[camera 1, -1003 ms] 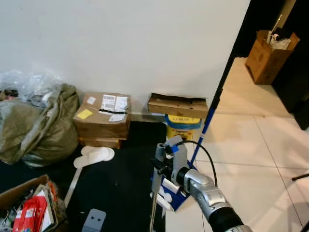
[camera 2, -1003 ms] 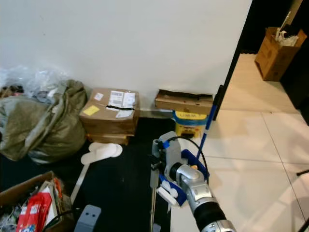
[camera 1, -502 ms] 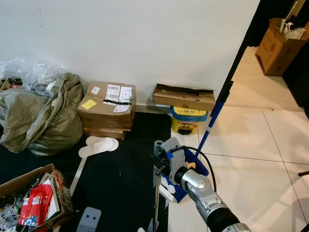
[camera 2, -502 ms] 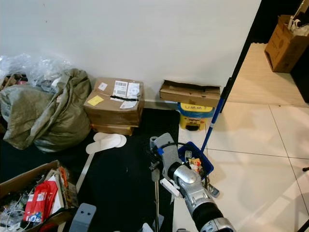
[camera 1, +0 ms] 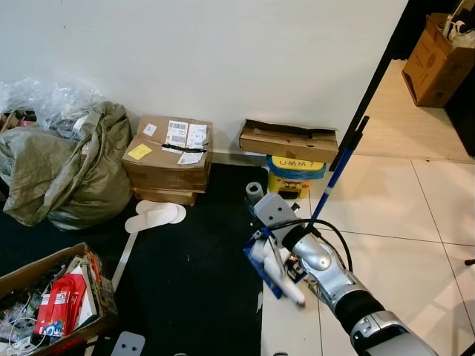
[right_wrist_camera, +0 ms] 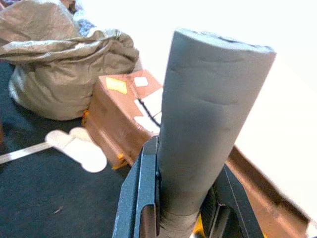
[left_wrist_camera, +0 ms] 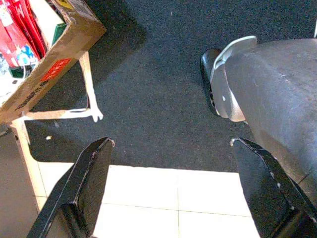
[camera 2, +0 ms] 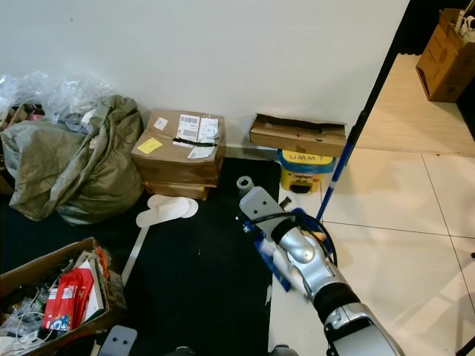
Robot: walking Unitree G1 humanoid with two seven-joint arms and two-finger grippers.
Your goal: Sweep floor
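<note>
The right hand (right_wrist_camera: 178, 218) is clamping a thick grey broom handle (right_wrist_camera: 208, 114), its two black fingers (right_wrist_camera: 141, 198) pressed against either side of the shaft. In the head views the handle's flat grey top (camera 1: 273, 209) is sticking up just above the silver right arm (camera 1: 334, 278), over the edge where the black carpet (camera 1: 193, 274) meets the white tiled floor (camera 1: 401, 245). The lower part of the broom is hiding behind the arm, so I cannot tell where its head is resting.

The left hand (left_wrist_camera: 168, 193) is hanging low with its two fingers (left_wrist_camera: 86, 183) spread wide apart, holding nothing, above the carpet edge and beside the robot's own grey leg (left_wrist_camera: 277, 104).

Counting along the wall: two taped cardboard boxes (camera 1: 169, 156) stacked, one flat box (camera 1: 289, 141) lying on a yellow container (camera 1: 296, 175), one olive sack (camera 1: 63, 174) and one pair of white slippers (camera 1: 152, 215). A blue dustpan (camera 2: 286, 256) with a long blue handle (camera 1: 335, 178) is standing just behind the right arm. An open box of red packets (camera 1: 56, 315) is sitting near the left.

The left wrist view is showing that box's corner (left_wrist_camera: 64, 44) close up; the right wrist view is showing the sack, boxes and slippers from low down.
</note>
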